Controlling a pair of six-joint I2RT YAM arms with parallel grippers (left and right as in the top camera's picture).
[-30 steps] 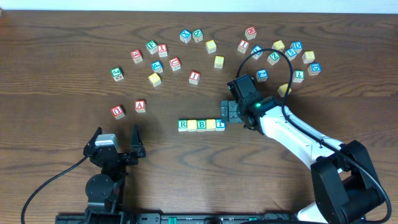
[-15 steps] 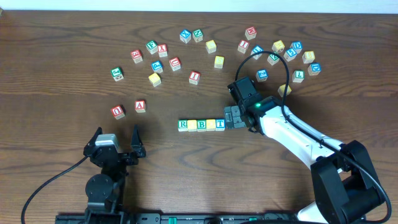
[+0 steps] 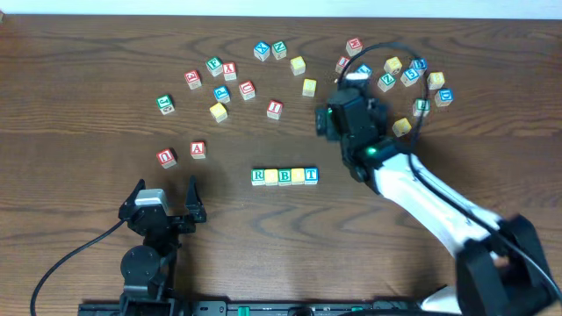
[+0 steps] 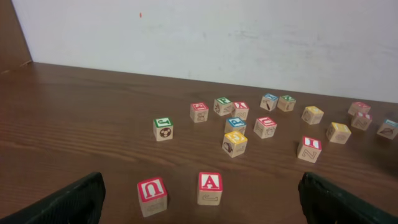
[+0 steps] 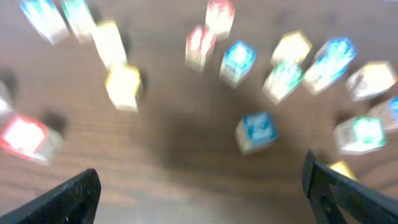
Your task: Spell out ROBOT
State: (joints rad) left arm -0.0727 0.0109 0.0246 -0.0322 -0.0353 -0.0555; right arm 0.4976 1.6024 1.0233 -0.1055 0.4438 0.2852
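Lying mid-way across the desk (image 3: 79, 254), the cube row (image 3: 284, 176) sits unobstructed, loose cubes (image 3: 274, 109) scattered behind. Right gripper (image 5: 199, 193), spread and empty, has withdrawn from the row's T end; left gripper (image 3: 164, 191) is spread too.

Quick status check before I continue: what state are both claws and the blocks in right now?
Left claw: open, empty.
Right claw: open, empty, over the loose cubes, off the row.
ROBOT row: five cubes side by side in a straight line, showing R, yellow, B, yellow, T; nothing gripping them.
Loose cubes: scattered singly, none stacked.
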